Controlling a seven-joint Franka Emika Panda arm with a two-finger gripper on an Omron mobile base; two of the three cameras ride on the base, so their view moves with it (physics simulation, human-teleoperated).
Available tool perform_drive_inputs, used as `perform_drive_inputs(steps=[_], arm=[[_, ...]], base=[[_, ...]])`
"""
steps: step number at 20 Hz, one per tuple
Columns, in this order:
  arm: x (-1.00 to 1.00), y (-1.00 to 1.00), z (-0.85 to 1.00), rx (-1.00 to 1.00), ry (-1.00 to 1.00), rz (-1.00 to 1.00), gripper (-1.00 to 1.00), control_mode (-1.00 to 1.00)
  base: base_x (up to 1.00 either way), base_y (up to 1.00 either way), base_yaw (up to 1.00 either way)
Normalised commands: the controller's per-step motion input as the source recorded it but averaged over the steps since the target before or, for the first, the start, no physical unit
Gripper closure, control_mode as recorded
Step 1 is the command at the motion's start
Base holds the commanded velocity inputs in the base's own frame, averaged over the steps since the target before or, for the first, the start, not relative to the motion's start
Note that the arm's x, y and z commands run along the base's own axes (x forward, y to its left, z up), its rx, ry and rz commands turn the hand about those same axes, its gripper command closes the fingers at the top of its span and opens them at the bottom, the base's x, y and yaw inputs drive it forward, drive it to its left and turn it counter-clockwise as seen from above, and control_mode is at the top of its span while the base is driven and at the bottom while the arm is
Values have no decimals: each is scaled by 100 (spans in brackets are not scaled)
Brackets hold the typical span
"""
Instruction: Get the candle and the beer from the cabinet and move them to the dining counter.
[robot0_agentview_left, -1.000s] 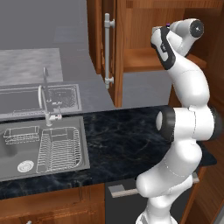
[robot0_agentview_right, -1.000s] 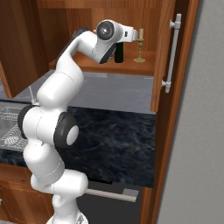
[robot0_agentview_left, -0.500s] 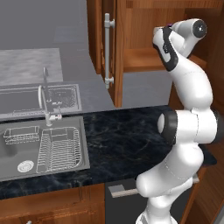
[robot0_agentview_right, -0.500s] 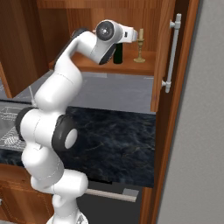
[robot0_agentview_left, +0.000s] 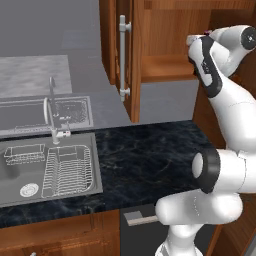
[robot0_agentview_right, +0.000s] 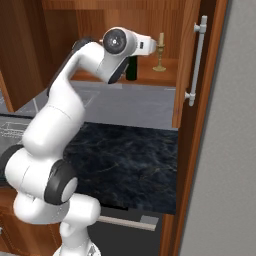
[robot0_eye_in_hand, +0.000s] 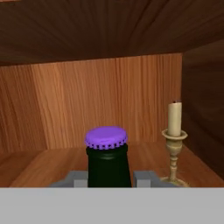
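Retrieving item one: slim dark green glass beer bottle with purple cap (robot0_eye_in_hand: 106, 159), held at the front edge of the reddish-brown wooden cabinet shelf (robot0_eye_in_hand: 39, 166); your gripper (robot0_eye_in_hand: 106, 177) apparently clamps its neck. Cream taper candle in brass holder (robot0_eye_in_hand: 174, 142) beside. Next, lift clear.

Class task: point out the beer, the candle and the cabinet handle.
beer (robot0_eye_in_hand: 106, 137): hand view, purple cap.
candle (robot0_eye_in_hand: 174, 119): hand view, cream wax stick.
cabinet handle (robot0_agentview_right: 196, 60): right base view, middle of silver bar.

Candle (robot0_agentview_right: 160, 52) upright on cabinet (robot0_agentview_right: 187, 65) shelf; beer (robot0_agentview_right: 131, 69) apparently beside.
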Motion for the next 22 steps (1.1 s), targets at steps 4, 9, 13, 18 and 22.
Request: perform_drive_inputs(steps=[4,9,13,18,22], arm=[[-100,2,0,0,0,0,100,-100],[-100,23,0,0,0,0,100,-100],[-100,35,0,0,5,0,100,-100],[-100,33,0,0,10,0,100,-100],[-100,39,-6,0,12,0,100,-100]], base=[[0,0,0],[0,0,0],[0,0,0],[0,0,0],[0,0,0]])
